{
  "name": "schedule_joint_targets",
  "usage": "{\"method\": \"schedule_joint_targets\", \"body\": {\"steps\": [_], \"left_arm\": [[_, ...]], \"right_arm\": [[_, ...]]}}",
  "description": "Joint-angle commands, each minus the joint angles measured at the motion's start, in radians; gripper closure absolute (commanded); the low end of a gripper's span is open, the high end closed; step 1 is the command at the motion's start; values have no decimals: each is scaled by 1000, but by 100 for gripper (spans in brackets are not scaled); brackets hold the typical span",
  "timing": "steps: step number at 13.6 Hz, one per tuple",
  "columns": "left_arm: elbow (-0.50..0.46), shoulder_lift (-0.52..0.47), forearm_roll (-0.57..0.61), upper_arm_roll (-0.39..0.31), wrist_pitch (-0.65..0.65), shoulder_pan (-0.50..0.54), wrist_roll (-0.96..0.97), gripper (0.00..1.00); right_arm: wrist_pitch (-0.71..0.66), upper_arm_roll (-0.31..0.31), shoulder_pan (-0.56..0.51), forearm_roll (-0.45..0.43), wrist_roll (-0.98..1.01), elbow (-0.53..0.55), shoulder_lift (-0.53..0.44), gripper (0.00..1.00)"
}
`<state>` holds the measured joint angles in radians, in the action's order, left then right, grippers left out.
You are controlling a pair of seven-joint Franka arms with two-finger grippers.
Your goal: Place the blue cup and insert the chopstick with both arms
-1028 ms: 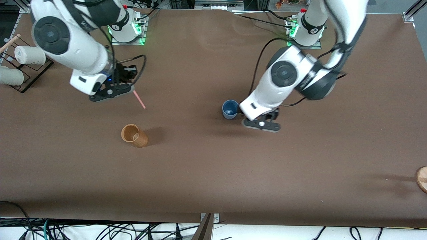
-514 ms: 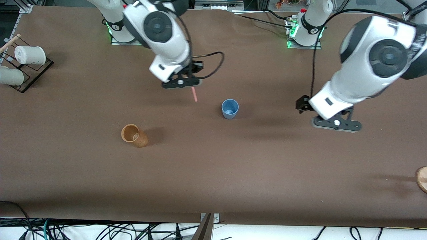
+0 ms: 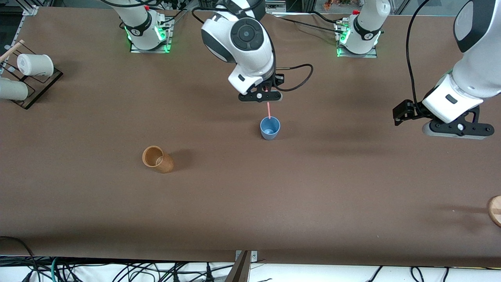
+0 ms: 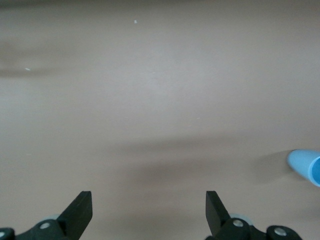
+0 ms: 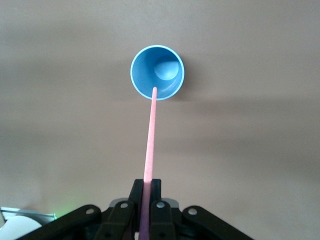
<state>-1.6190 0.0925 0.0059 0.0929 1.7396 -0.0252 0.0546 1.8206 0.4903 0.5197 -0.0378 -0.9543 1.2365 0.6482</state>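
The blue cup (image 3: 270, 128) stands upright near the middle of the table. My right gripper (image 3: 267, 98) is shut on the pink chopstick (image 3: 268, 110) and holds it upright over the cup's rim. In the right wrist view the chopstick (image 5: 150, 135) runs from the gripper (image 5: 146, 192) to the rim of the cup (image 5: 157, 72). My left gripper (image 3: 456, 131) is open and empty, up over bare table toward the left arm's end. In the left wrist view the gripper (image 4: 148, 207) is wide open and the cup (image 4: 306, 166) shows at the picture's edge.
A tan wooden cup (image 3: 157, 159) stands nearer the front camera, toward the right arm's end. A black rack (image 3: 36, 84) with white cups (image 3: 34, 64) is at that end's edge. A round wooden piece (image 3: 495, 210) shows at the left arm's end.
My right gripper has carried the chopstick across from the right arm's end to over the blue cup. My left gripper has drawn away from the cup toward the left arm's end.
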Motion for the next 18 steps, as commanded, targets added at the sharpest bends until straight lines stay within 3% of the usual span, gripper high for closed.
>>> {"method": "schedule_joint_targets", "body": {"steps": [1, 5, 6, 7, 8, 10, 12, 18], "left_arm": [[-180, -149, -41, -39, 77, -27, -64, 0], [-70, -83, 6, -35, -1, -29, -56, 0], [-67, -82, 6, -35, -3, -29, -56, 0], [-65, -82, 5, -35, -5, -29, -55, 0], [-65, -82, 3, -35, -6, -25, -55, 0], [-65, -80, 3, -35, -12, -24, -53, 0], [-65, -80, 3, -35, -12, -22, -55, 0], [-62, -79, 3, -33, -15, -30, -53, 0]], "right_arm": [[9, -6, 8, -28, -17, -23, 33, 100], [67, -24, 8, -30, -15, -11, 44, 100], [87, -24, 9, -33, -17, -8, 56, 89], [109, -24, 13, -46, -18, -8, 63, 58], [123, -24, 14, -56, -26, -2, 68, 19], [112, -41, 11, -57, -35, 1, 56, 1], [91, -41, -16, -59, -29, 1, 19, 0], [-73, -41, -231, -59, 85, 57, -180, 0]]}}
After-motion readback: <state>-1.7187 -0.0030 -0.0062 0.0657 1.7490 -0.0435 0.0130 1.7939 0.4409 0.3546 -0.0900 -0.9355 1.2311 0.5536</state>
